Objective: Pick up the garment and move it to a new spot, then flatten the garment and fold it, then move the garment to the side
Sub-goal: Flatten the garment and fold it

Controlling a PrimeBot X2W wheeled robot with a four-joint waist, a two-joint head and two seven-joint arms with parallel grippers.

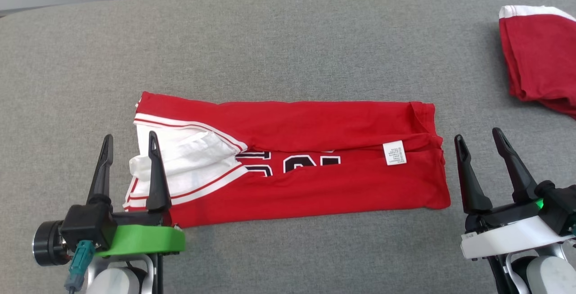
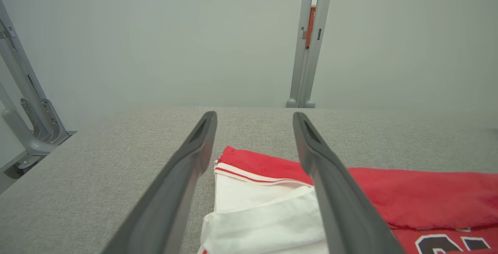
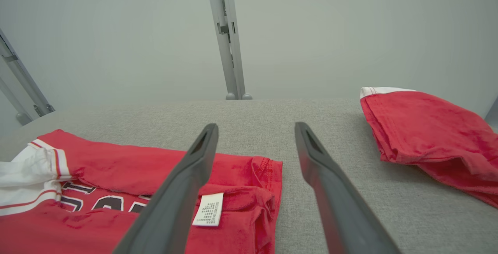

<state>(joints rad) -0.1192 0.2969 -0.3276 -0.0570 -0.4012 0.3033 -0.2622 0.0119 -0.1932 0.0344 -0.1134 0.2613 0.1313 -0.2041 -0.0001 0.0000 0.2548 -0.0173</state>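
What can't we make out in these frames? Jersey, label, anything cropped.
- lettering on the jersey: head view, folded-over flap covers its top half; unreadable.
- label: head and right wrist views, print too small.
- second red garment: head view, cut by the right edge.
- jersey's white end: left wrist view, partly behind the left gripper's fingers, cut by the bottom edge.

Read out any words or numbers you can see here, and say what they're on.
Black, white-edged lettering on the folded red fabric jersey: half hidden under a fold, unreadable.
Small white fabric label on that jersey: print too small to read.
No other text visible.
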